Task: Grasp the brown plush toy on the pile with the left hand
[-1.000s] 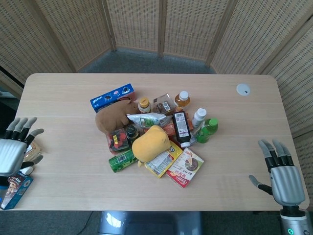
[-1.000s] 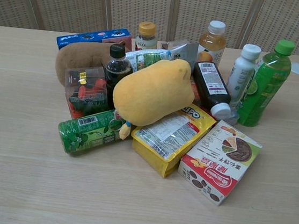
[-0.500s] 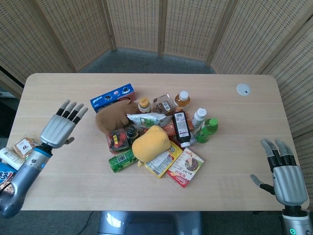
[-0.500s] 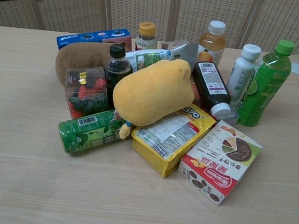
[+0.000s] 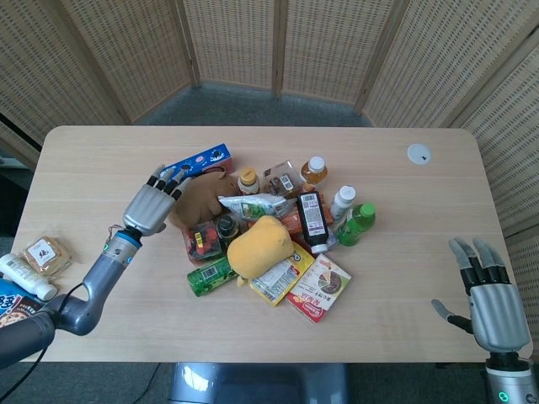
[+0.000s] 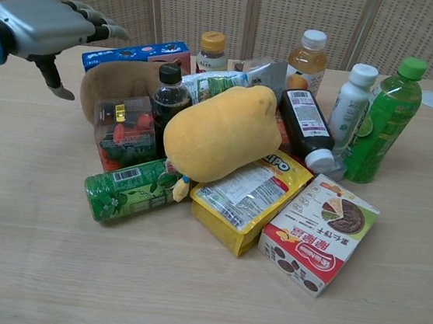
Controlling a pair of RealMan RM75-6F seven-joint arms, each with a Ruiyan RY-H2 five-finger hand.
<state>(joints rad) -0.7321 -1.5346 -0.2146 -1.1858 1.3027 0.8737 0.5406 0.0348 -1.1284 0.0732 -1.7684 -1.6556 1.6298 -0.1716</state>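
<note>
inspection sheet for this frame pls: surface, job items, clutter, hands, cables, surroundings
Surface: light wooden table, white round disc near its far right corner.
Job's things: brown plush toy at the pile's left side, ungrasped.
Clutter: yellow plush toy, green bottle, blue box, snack packs at the table's left edge.
Hands: left hand open, beside the brown plush toy; right hand open, idle.
Cables: black cable by the left arm.
Surroundings: wicker screens.
</note>
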